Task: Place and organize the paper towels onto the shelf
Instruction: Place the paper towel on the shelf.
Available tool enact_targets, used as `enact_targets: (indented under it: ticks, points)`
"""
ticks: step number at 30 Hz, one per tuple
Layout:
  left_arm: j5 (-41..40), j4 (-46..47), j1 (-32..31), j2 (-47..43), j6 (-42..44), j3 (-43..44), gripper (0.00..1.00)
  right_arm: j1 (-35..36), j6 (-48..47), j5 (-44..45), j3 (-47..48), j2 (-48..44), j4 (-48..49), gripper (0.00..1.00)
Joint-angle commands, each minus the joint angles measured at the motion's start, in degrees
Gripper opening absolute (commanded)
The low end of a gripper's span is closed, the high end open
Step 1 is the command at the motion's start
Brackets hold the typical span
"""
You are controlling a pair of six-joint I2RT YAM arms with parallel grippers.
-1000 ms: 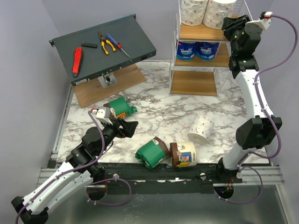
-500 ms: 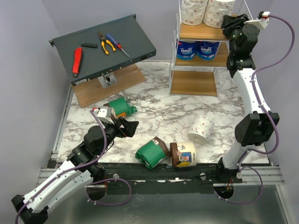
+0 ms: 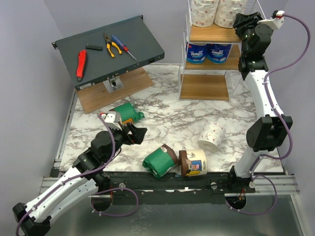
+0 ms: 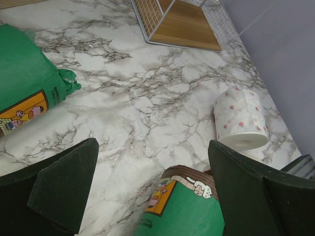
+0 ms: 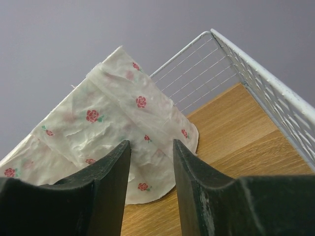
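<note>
Four rolls (image 3: 211, 135) lie on the tabletop (image 3: 167, 118). A speckled roll (image 5: 118, 123) is set on the shelf (image 5: 231, 132) top before narrowly parted, empty right fingers (image 5: 106, 182); a green roll (image 4: 182, 211) should be gripped next by wide-open left fingers (image 4: 64, 182).

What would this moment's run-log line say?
left gripper: open over table | right gripper: open, facing speckled roll on shelf top | four rolls on table

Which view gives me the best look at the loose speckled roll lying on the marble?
Left wrist: the speckled roll lies large and unobstructed, open end visible. Top external shows it whole but smaller. Right wrist misses it.
</note>
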Motion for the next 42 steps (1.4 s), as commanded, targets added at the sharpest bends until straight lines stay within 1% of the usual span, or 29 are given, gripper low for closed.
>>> enact_targets:
  ticks: [1, 8, 11, 12, 15, 17, 21, 24, 29, 33, 35, 37, 42]
  points:
    - [-1.2, 0.5, -0.2, 0.4, -0.5, 1.8, 0.98, -0.1, -0.9, -0.6, -1.1, 1.6, -3.1, 0.45]
    - [-0.6, 0.6, -0.2, 0.4, -0.7, 1.8, 0.98, -0.1, -0.8, -2.6, -2.3, -0.6, -3.1, 0.49]
    - [-0.4, 0.1, -0.2, -0.2, -0.7, 1.9, 0.98, 0.0, -0.7, -1.9, -3.5, -2.5, -3.1, 0.53]
    - [-0.4, -0.1, -0.2, -0.5, -0.7, 1.8, 0.98, -0.1, -0.6, -1.7, -3.9, -3.5, -3.3, 0.54]
    - [-0.5, -0.8, -0.2, -1.7, -0.8, 1.7, 0.98, 0.0, -0.7, -1.5, -4.5, -5.9, -4.3, 0.65]
    - [-0.5, -1.2, -0.2, -2.5, -1.0, 1.6, 0.98, -0.1, -0.8, -1.4, -5.0, -7.8, -5.1, 0.71]
    - [-0.1, -2.0, -0.2, -3.7, -1.5, 1.4, 0.98, -0.1, 0.2, -2.3, -6.5, -12.8, -6.7, 0.76]
    - [0.0, -2.8, -0.2, -4.6, -1.8, 1.4, 0.98, -0.1, 2.6, -4.7, -10.1, -17.8, -7.2, 0.78]
    - [0.1, -4.0, -0.2, -6.0, -2.5, 1.8, 0.98, 0.0, 8.7, -13.4, -17.8, -28.6, -7.2, 0.81]
    - [0.3, -4.4, -0.2, -6.4, -3.3, 2.1, 0.98, 0.9, 9.5, -18.9, -20.0, -33.6, -11.7, 0.81]
    - [0.2, -4.5, -0.2, -6.3, -3.8, 2.2, 0.99, 2.4, 8.8, -21.7, -20.2, -34.6, -16.5, 0.81]
    - [0.1, -4.4, -0.2, -6.2, -4.4, 2.1, 0.98, 5.7, 7.1, -22.6, -21.1, -35.4, -19.9, 0.80]
    - [-0.2, -4.2, -0.2, -5.2, -5.2, 1.9, 0.99, 21.3, -1.2, -14.5, -26.6, -35.6, -26.0, 0.80]
